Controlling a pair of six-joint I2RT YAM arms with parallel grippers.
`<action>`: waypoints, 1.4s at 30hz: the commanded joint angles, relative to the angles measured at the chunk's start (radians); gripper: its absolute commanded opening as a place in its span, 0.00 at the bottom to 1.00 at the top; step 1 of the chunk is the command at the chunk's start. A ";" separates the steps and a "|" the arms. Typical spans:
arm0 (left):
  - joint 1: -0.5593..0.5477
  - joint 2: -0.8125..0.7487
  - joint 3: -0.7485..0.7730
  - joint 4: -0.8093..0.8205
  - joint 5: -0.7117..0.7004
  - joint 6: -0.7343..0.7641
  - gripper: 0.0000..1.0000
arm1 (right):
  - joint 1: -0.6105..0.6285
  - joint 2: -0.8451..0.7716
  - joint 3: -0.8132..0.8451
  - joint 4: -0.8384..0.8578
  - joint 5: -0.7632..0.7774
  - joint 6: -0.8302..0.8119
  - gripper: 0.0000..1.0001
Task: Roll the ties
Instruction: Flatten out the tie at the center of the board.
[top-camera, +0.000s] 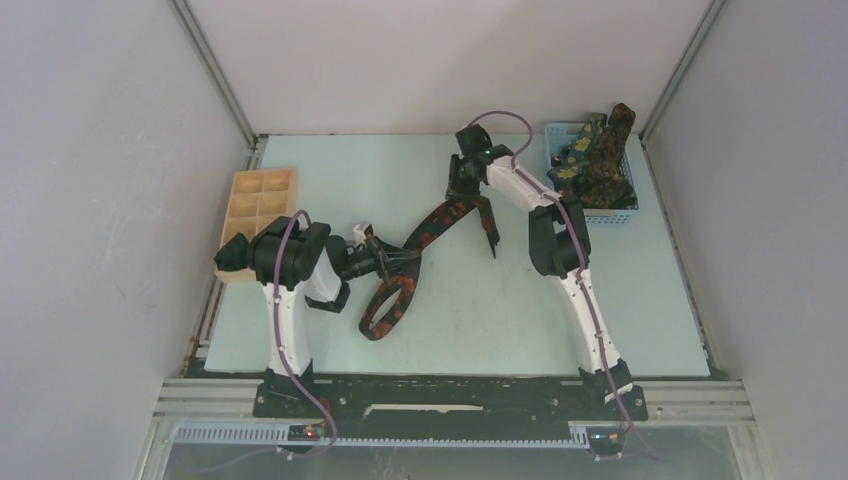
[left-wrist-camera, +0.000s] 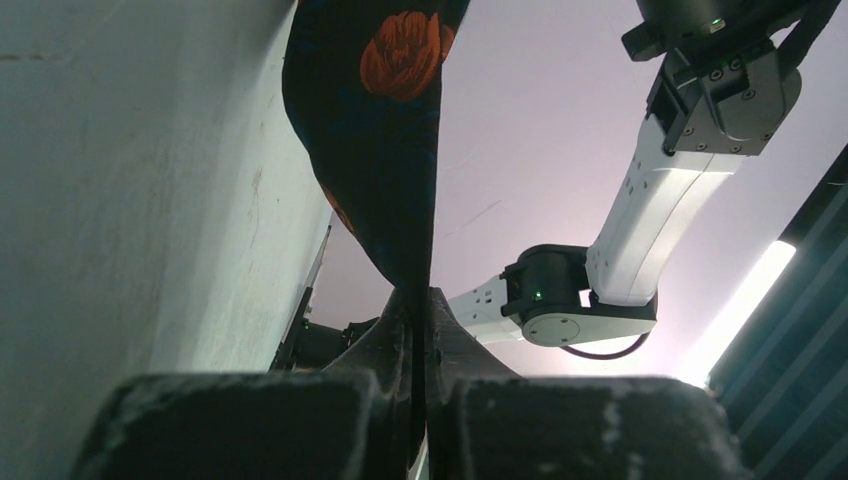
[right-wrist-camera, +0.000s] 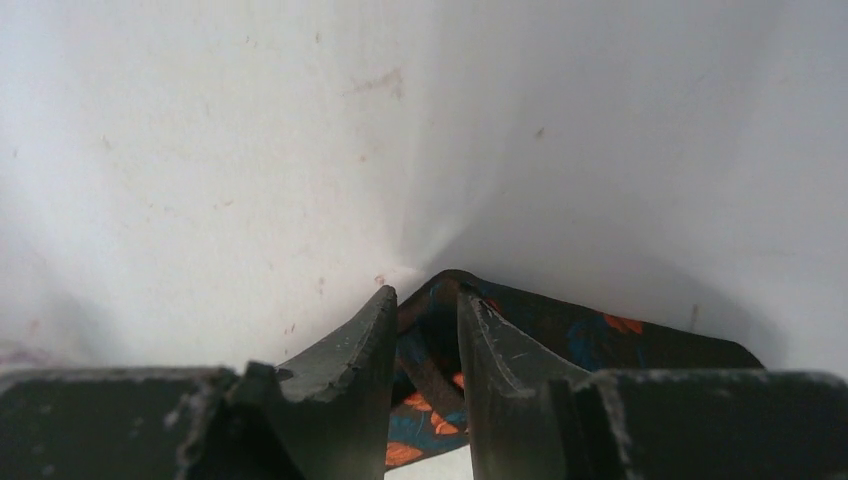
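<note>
A black tie with red-orange flowers (top-camera: 432, 226) stretches across the table between my two grippers. My left gripper (top-camera: 408, 262) is shut on it near the middle, and a loop of the tie (top-camera: 388, 308) hangs down toward the front. In the left wrist view the tie (left-wrist-camera: 385, 150) rises from between the closed fingers (left-wrist-camera: 395, 330). My right gripper (top-camera: 470, 200) is shut on the tie's other part at the back; the right wrist view shows bunched fabric (right-wrist-camera: 430, 340) between its fingers (right-wrist-camera: 365, 330). A narrow end (top-camera: 490, 235) hangs to its right. Dark green ties with yellow flowers (top-camera: 598, 150) lie in the basket.
A blue mesh basket (top-camera: 620, 208) stands at the back right. A pale wooden compartment tray (top-camera: 250, 205) sits at the left edge, behind my left arm. Grey walls enclose the table on three sides.
</note>
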 joint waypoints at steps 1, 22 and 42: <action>0.011 -0.001 -0.022 0.052 0.022 -0.035 0.00 | -0.007 0.059 0.116 -0.102 0.044 0.005 0.32; 0.012 -0.059 -0.142 0.052 -0.003 -0.003 0.00 | -0.150 0.071 0.184 -0.162 0.021 -0.017 0.33; 0.019 -0.059 -0.153 0.052 -0.005 0.007 0.00 | -0.229 -0.134 0.089 -0.190 0.081 -0.176 0.43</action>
